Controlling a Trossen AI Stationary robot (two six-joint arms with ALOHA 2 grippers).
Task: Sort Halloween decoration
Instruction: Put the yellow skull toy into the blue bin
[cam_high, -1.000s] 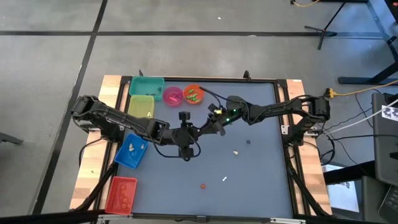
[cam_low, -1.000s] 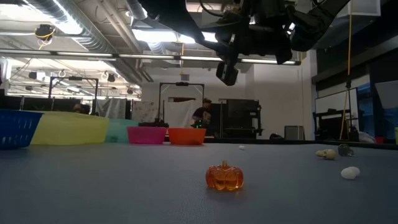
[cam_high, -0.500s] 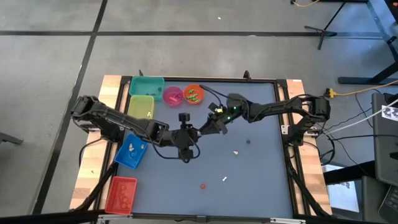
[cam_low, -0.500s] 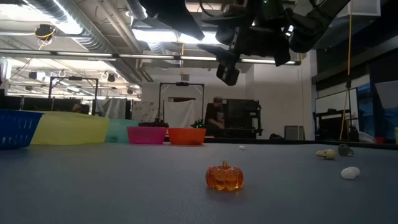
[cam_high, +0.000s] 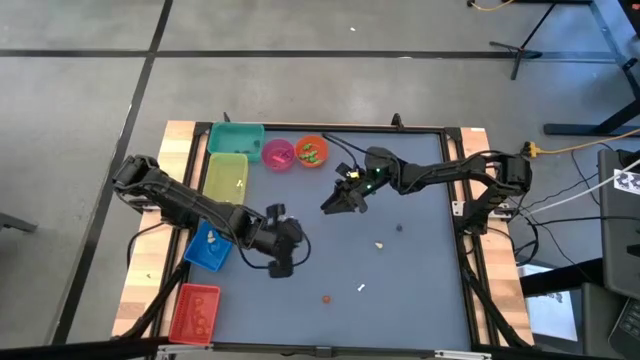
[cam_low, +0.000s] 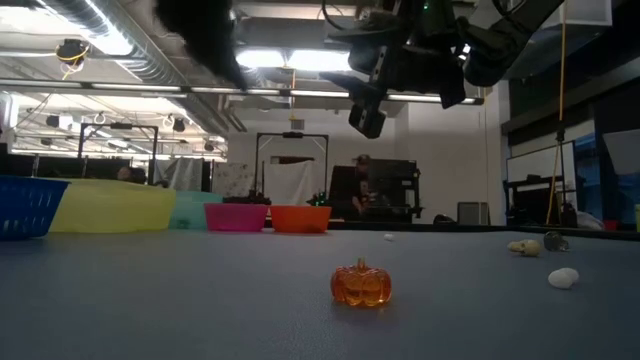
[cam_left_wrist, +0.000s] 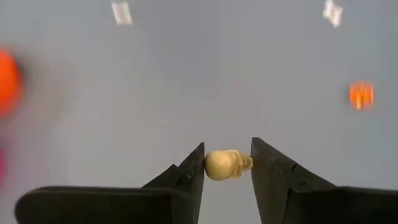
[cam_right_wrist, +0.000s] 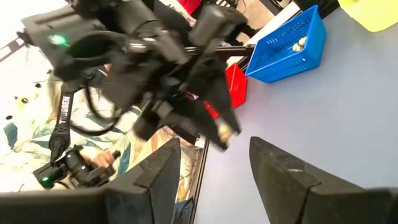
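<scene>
The grey-blue bench (cam_high: 420, 280) sits on a concrete floor; bins line its left edge and workshop racks fill the room behind. The left hand (cam_left_wrist: 227, 171) grips a tiny cream skull (cam_left_wrist: 226, 164) between its fingertips, at centre-left of the high frame, just right of the blue bin (cam_high: 208, 247). An orange pumpkin (cam_low: 361, 284) lies lower centre, apart. The right hand (cam_high: 335, 203) hovers open at upper centre. Since the earlier frame, the left hand has swung left toward the bins.

"TROSSEN" on left arm (cam_right_wrist: 63, 112)
</scene>
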